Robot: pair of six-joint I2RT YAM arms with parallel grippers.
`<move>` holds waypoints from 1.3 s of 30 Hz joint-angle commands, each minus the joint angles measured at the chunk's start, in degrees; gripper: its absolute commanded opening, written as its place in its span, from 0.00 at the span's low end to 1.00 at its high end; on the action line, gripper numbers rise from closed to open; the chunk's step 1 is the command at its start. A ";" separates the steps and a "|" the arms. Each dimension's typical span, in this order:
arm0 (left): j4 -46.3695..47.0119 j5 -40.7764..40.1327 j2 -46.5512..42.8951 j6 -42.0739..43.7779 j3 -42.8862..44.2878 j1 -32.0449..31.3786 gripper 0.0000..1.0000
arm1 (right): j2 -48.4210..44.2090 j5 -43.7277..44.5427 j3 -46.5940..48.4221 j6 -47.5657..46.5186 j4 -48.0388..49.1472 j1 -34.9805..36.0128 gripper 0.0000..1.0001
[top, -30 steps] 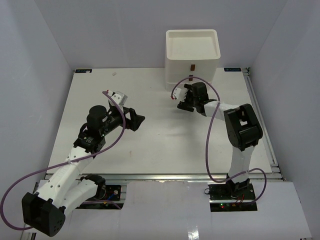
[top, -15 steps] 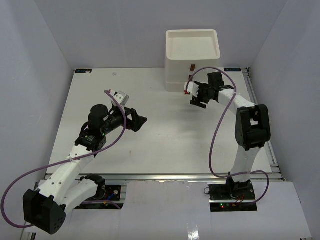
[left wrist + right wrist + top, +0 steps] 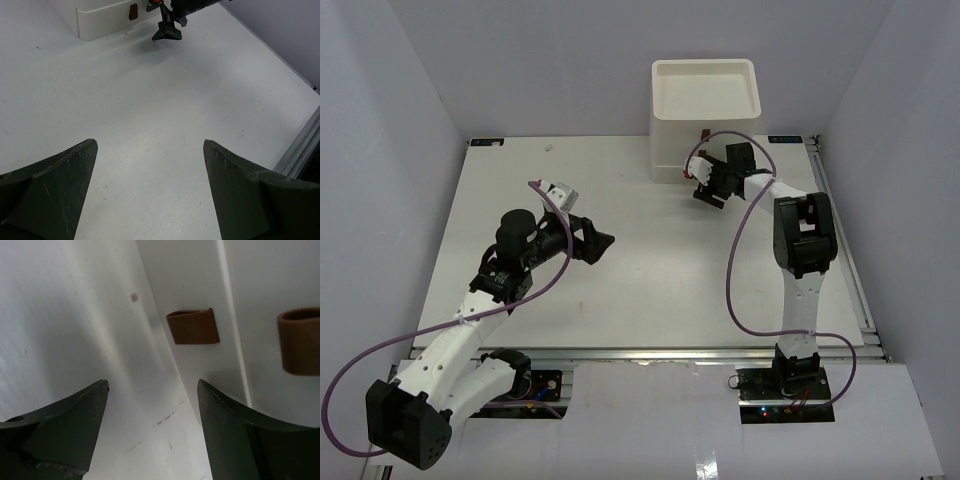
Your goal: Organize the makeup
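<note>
Two pincers logged, both with jaws parted and nothing between them. Makeup: none of it shows in any of my three views, so I cannot tell where it lies. One pale speck [image 3: 549,147] near the far left of the surface [image 3: 650,290] is too small to identify. Drawer box [image 3: 705,100]: the overhead view shows its top and front; my right wrist view cuts it down to a strip of front with two brown handles [image 3: 192,326], one clipped by the frame edge. Left pincer [image 3: 149,145]: arm half extended and held over bare surface, aimed towards the box. Right pincer [image 3: 152,382]: arm reached far forward, tips low and just before the box front, the nearer handle in line with the gap.
</note>
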 commanded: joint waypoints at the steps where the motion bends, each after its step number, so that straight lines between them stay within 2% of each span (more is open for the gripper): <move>1: 1.13 0.99 -1.05 -0.21 -0.36 0.31 0.98 | 1.58 6.68 0.63 4.12 12.64 1.31 0.83; 4: 1.14 0.91 -0.94 -0.19 -0.40 0.23 0.98 | 1.38 9.12 -1.20 4.35 15.98 1.78 0.87; 8: 1.09 0.74 -0.92 -0.23 -0.47 0.31 0.98 | -1.12 8.18 -4.33 3.98 17.09 1.81 0.88; 13: 1.27 0.92 -0.65 -0.38 -0.68 0.31 0.98 | -8.64 0.71 -8.24 5.56 9.88 1.96 0.87; 16: 1.74 1.88 -0.21 -0.71 -0.74 0.31 0.98 | -15.95 -2.61 -11.85 9.72 2.05 1.96 0.88; 18: 1.98 2.97 0.06 -1.02 -0.74 0.24 0.98 | -21.67 -4.76 -13.16 14.72 -2.51 1.89 0.94; 20: 2.29 3.73 0.15 -1.21 -0.74 0.31 0.98 | -29.46 -8.42 -15.31 18.74 -8.32 1.36 0.90; 22: 2.39 4.35 0.27 -1.26 -0.74 0.31 0.98 | -35.88 -11.97 -19.18 22.48 -9.87 0.40 0.90; 25: 2.47 5.21 0.24 -1.31 -0.74 0.31 0.98 | -50.25 -14.33 -24.84 29.02 -9.97 -3.10 0.90; 30: 2.38 7.07 -0.68 -2.23 -0.65 0.22 0.98 | -66.83 -10.34 -32.59 43.91 -10.04 -9.54 0.90; 34: 1.78 8.31 -3.13 -2.73 -0.84 0.22 0.98 | -75.24 -8.96 -40.51 47.94 -10.50 -11.22 0.90; 39: 1.32 8.42 -5.94 -2.36 -1.98 0.06 0.98 | -87.36 -1.61 -48.29 52.61 -8.89 -12.12 0.90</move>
